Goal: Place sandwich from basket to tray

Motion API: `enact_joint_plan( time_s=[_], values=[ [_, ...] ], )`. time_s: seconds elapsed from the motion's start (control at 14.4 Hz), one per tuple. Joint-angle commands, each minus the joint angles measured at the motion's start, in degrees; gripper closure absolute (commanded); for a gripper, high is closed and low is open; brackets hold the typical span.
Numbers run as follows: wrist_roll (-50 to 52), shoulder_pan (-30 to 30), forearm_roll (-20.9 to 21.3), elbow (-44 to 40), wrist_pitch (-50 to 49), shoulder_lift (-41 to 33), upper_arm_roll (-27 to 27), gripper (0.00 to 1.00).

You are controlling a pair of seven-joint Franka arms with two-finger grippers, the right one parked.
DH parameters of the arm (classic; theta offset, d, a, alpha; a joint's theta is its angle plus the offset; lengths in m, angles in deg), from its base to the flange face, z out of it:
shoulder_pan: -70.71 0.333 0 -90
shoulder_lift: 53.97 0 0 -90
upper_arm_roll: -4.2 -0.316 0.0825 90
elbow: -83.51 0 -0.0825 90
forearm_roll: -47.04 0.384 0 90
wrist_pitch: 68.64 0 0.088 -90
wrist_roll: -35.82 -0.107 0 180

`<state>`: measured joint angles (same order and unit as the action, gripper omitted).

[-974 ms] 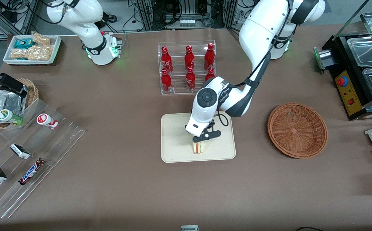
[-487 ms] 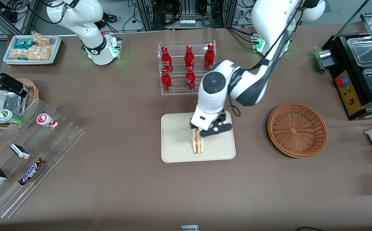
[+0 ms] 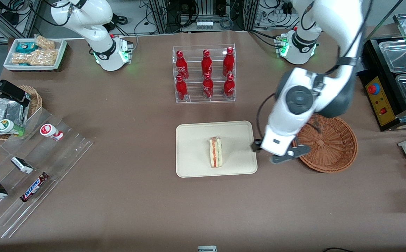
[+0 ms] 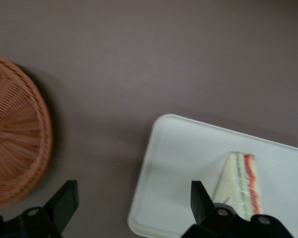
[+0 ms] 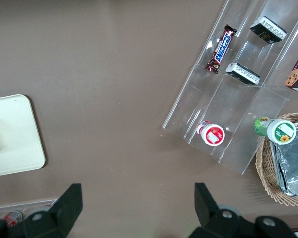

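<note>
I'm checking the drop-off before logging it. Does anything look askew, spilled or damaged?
Nothing stands out. The sandwich lies intact on the tray, fully inside its rim, filling layers in place. The basket sits empty and upright. The hand hangs open above the table between tray and basket.

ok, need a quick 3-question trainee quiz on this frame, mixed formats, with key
1. True or false: the sandwich lies on the tray.
2. Multiple choice: where is the gripper in the front view?
A. Over the bottle rack
B. Above the table between the tray and the basket, fingers open, holding nothing
C. Shut on the sandwich
3. Fill in: the basket holds ____ sandwiches.

Key: 1 true; 2 B; 3 no (zero).
</note>
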<state>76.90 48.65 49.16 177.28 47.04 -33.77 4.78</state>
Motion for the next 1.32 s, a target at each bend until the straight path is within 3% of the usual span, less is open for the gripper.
enact_joint_plan(
  time_s=[0.0, 0.49, 0.77, 0.97, 1.25],
  values=[
    [-7.21, 5.77, -0.54, 3.87, -3.08, -5.95, 0.65, 0.00],
    [-30.77, 19.57, -4.14, 3.52, -14.06, -13.25, 0.65, 0.00],
    [-38.86, 23.10, -3.97, 2.91, -18.90, -16.94, 0.65, 0.00],
    [-44.84, 25.56, -3.88, -2.96, -22.86, -16.95, 0.74, 0.00],
    [-45.30, 25.83, -3.88, -5.44, -26.10, -17.04, 1.79, 0.00]
  ],
)
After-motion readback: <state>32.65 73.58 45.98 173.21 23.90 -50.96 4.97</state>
